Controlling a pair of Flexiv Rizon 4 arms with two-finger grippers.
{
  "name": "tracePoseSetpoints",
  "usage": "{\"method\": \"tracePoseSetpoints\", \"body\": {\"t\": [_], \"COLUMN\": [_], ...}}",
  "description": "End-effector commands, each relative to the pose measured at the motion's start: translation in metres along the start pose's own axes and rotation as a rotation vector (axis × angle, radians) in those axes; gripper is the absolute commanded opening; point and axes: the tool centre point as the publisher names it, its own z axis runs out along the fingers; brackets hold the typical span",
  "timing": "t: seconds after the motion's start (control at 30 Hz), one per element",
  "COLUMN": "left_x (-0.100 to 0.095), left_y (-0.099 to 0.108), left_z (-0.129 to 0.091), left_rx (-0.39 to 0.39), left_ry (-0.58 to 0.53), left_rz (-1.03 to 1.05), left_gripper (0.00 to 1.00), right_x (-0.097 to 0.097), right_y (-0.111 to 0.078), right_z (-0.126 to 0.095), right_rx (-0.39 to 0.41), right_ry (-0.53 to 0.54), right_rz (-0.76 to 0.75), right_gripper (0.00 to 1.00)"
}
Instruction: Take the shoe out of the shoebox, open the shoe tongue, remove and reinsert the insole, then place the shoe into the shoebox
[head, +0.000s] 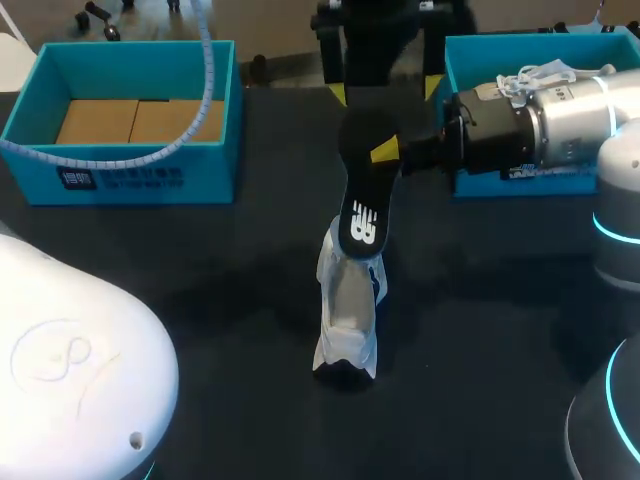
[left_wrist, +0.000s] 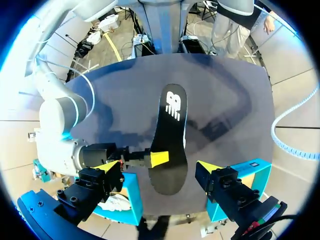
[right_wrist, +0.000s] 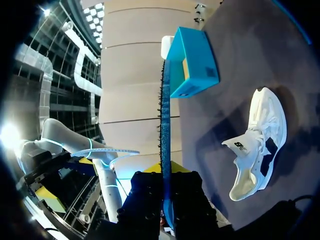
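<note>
A black insole (head: 362, 205) hangs above the table, its lower tip over a white shoe (head: 348, 318) lying mid-table. My right gripper (head: 388, 152) comes in from the right and is shut on the insole's upper end. In the right wrist view the insole (right_wrist: 165, 115) shows edge-on, rising from between that gripper's (right_wrist: 165, 174) fingers, and the shoe (right_wrist: 257, 145) lies beside it on the table. My left gripper (head: 385, 92) hovers open beyond the insole. In the left wrist view the insole (left_wrist: 170, 125) lies ahead of the open left gripper (left_wrist: 157, 169), untouched.
A teal shoebox (head: 150, 175) with cardboard inside stands at the back left. A second teal box (head: 470, 60) at the back right holds another white shoe (head: 545, 72) and sits partly behind my right arm. The table is dark.
</note>
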Motion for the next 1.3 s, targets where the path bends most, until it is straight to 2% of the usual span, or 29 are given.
{"method": "tracePoseSetpoints", "body": {"t": [0.03, 0.13, 0.37, 0.53, 0.7, 1.0, 1.3], "left_x": [0.002, 0.001, 0.013, 0.019, 0.021, 0.032, 0.038], "left_y": [-0.001, 0.001, -0.003, -0.001, -0.001, 0.001, 0.006], "left_z": [0.0, -0.002, -0.007, -0.005, -0.006, -0.007, -0.006], "left_rx": [0.008, 0.007, 0.038, 0.036, 0.064, 0.033, -0.035], "left_ry": [-0.051, -0.15, -0.389, -0.51, -0.723, -0.953, -1.165], "left_rz": [-0.006, 0.015, -0.01, -0.001, 0.017, -0.006, 0.04], "left_gripper": [1.0, 1.0, 1.0, 1.0, 1.0, 1.0, 1.0], "right_x": [0.001, 0.002, 0.004, 0.005, 0.009, 0.011, 0.015], "right_y": [-0.001, -0.002, -0.002, -0.003, -0.004, -0.005, -0.009], "right_z": [0.0, -0.002, -0.008, -0.01, -0.014, -0.021, -0.031], "right_rx": [-0.003, -0.006, -0.017, -0.017, -0.021, -0.034, -0.059], "right_ry": [0.003, 0.006, 0.001, -0.003, 0.001, -0.003, 0.006], "right_rz": [-0.001, -0.001, -0.005, -0.005, -0.01, -0.011, -0.009], "right_gripper": [0.0, 0.0, 0.0, 0.0, 0.0, 0.0, 0.0]}}
